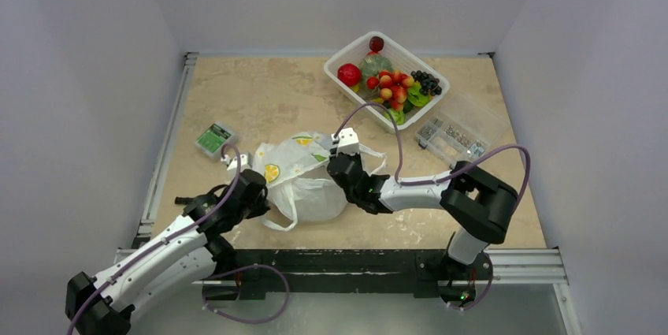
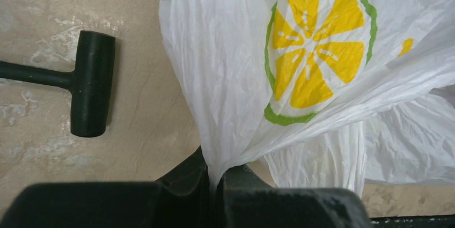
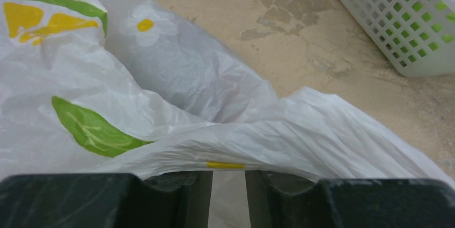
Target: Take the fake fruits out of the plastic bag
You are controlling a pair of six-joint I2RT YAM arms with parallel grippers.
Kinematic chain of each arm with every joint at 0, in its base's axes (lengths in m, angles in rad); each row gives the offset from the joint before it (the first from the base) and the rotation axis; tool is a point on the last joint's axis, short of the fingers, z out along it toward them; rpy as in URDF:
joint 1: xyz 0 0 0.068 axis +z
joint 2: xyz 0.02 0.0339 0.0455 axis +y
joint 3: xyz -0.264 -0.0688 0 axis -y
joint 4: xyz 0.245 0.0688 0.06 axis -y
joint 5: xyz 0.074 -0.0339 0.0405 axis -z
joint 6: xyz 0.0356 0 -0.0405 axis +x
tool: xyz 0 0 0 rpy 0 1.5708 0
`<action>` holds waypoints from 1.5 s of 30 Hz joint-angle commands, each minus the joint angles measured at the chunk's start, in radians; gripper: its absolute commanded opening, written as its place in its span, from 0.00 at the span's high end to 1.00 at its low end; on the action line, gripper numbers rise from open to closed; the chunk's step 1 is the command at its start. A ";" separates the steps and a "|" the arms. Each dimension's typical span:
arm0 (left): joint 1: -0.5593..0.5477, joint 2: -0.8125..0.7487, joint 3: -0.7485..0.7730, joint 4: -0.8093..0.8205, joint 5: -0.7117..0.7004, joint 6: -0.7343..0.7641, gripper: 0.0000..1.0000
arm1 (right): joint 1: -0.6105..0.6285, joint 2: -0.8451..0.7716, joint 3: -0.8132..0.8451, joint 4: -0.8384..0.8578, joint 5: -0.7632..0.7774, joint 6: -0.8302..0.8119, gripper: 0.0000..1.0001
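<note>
The plastic bag lies crumpled mid-table, white with lemon and leaf prints. My left gripper is shut on its left edge; in the left wrist view the film gathers into the closed jaws below the lemon print on the bag. My right gripper rests on the bag's right side. Its jaws stand a narrow gap apart with a bag fold lying across the tips. The fake fruits sit in the white basket: round red fruit, berry bunch, grape bunch, dark red fruit. No fruit shows in the bag.
A green squash and flat green pieces share the basket, whose lattice wall shows at the right wrist view's top right. A clear lidded box lies right of the bag. A small green box and a black T-shaped tool lie left.
</note>
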State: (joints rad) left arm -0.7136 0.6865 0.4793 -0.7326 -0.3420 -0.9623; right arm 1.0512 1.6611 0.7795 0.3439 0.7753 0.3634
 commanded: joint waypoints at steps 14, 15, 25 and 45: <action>0.004 -0.012 0.550 -0.283 0.181 0.455 0.00 | 0.003 -0.365 0.021 -0.100 -0.604 -0.129 0.53; 0.004 0.009 0.601 -0.306 0.158 0.492 0.00 | 0.002 -0.375 0.011 -0.095 -0.627 -0.116 0.52; 0.005 0.340 0.809 -0.146 0.326 0.818 0.00 | 0.003 -0.361 -0.100 0.024 -0.694 -0.070 0.52; -0.050 0.994 0.990 -0.219 0.048 1.013 0.01 | 0.041 -0.413 -0.271 0.136 -0.681 -0.080 0.53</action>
State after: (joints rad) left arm -0.7792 1.5730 1.3739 -0.8818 -0.1402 0.0490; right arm 1.0618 1.2476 0.5159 0.4015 0.0864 0.3054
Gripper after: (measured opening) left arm 0.998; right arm 0.470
